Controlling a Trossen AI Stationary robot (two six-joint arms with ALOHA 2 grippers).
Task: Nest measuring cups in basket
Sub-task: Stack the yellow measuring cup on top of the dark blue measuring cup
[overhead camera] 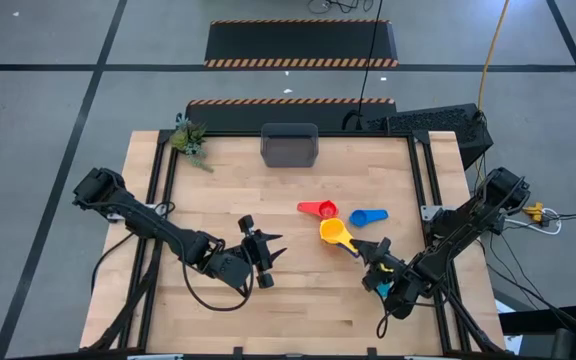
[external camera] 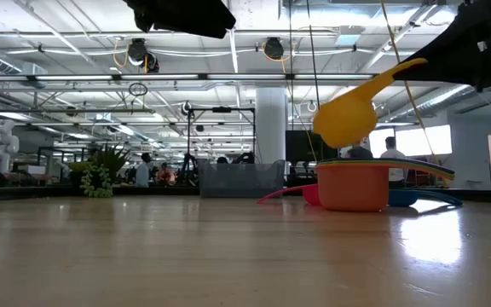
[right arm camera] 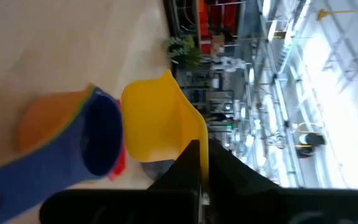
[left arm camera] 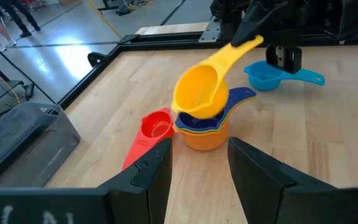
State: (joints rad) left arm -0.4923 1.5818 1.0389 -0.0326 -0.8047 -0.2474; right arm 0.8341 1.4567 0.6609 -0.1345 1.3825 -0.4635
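Note:
My right gripper is shut on the yellow cup, which hangs tilted just above a stack: an orange cup with green and dark blue cups nested inside. A red cup and a blue cup lie on the table beside the stack. Something cyan shows under the right arm. The dark grey basket stands at the far edge. My left gripper is open and touches nothing, left of the stack, pointing at it. My right gripper pinches the yellow cup's flat handle near its free end between its two fingers. It comes slanting down from the table's right. The cup is lifted clear and tilted, its bowl lower than the handle, over the stack.
A small green plant sits at the far left corner. A black frame rail runs along the table's right side. Bare wood lies between the stack and the basket and along the near edge.

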